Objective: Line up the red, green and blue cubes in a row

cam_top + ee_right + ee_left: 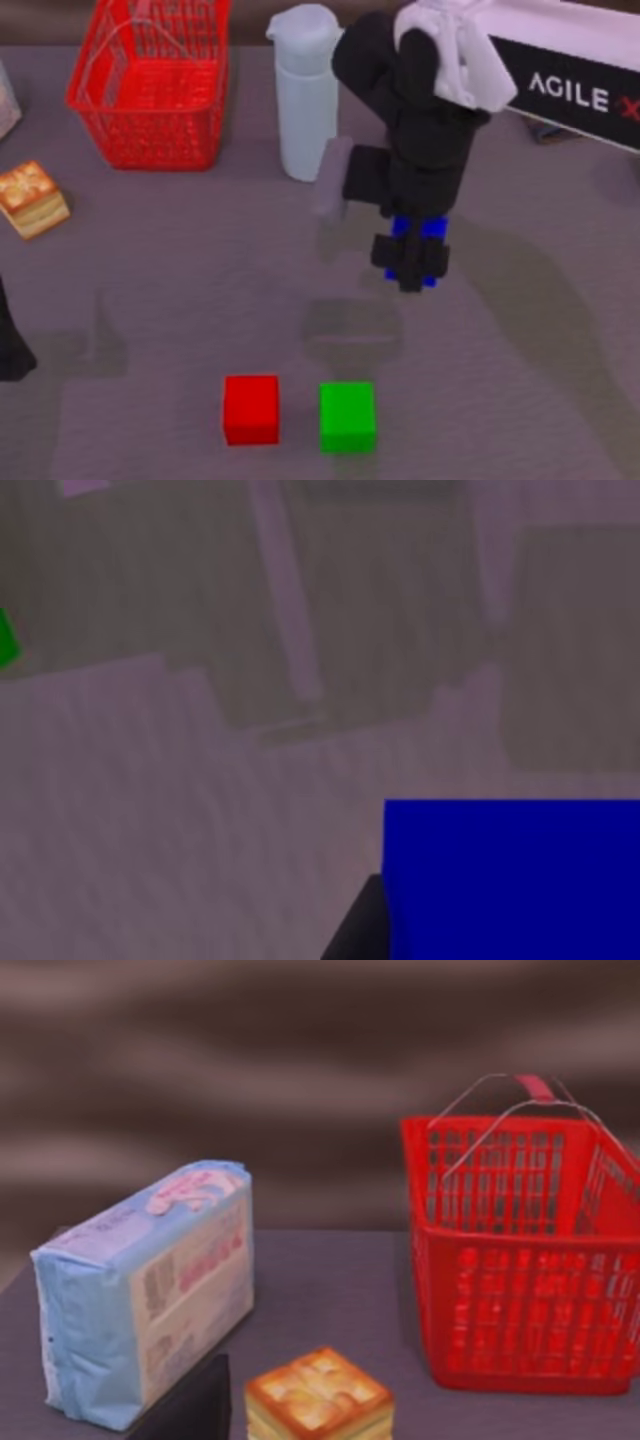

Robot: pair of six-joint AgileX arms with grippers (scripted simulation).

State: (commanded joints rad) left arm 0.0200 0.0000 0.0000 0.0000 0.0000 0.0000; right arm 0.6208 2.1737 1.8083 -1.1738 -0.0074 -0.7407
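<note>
Carrying blue cube (418, 228), clamped in right gripper (412, 262). Red (251, 408) and green (347, 416) paired below-left of it. Next: lower blue beside green.

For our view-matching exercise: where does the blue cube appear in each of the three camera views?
Top view: the blue cube sits in the right gripper, right of centre, behind the green cube.
Left wrist view: not in it.
Right wrist view: blue cube fills the lower right corner.
Shared landmark: the green cube, at the right wrist view's left edge.
</note>
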